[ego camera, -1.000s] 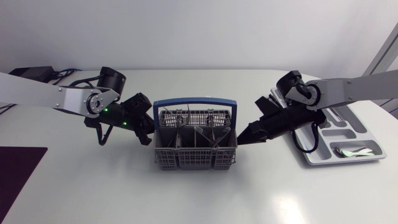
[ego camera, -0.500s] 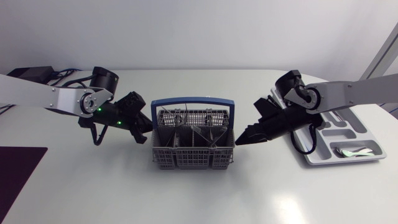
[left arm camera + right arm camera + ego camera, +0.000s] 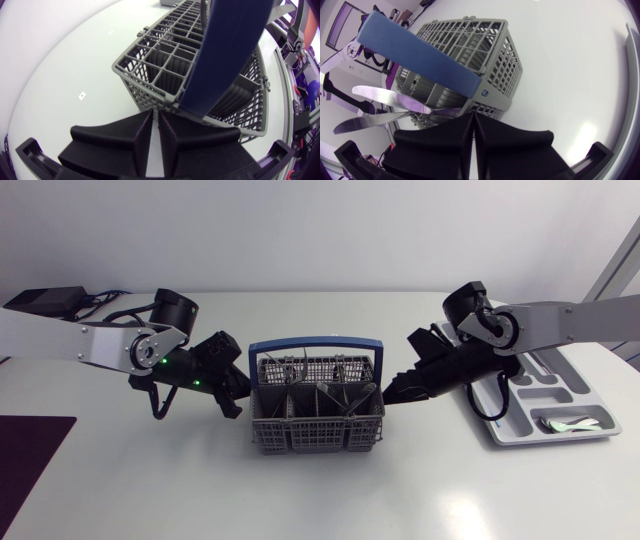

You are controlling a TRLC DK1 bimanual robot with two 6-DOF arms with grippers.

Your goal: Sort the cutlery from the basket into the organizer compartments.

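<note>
The grey wire cutlery basket [image 3: 315, 437] with a blue handle [image 3: 315, 343] stands mid-table, and several pieces of cutlery [image 3: 300, 370] stick up in it. My left gripper [image 3: 232, 400] is shut and empty just off the basket's left wall; its wrist view shows the fingers [image 3: 135, 145] together before the basket [image 3: 165, 65]. At the basket's right wall my right gripper [image 3: 389, 394] is shut with nothing between its fingers. Beside it, knife blades [image 3: 390, 96] poke out of the basket [image 3: 490, 55]. The grey organizer [image 3: 520, 435] lies at the right with a few pieces in it.
A dark mat [image 3: 25, 460] lies at the table's front left corner. Cables [image 3: 115, 300] trail at the back left behind my left arm. Bare white tabletop stretches in front of the basket.
My left gripper shifted only slightly and stayed by the basket's left wall. My right gripper moved in, closer to the basket's right wall.
</note>
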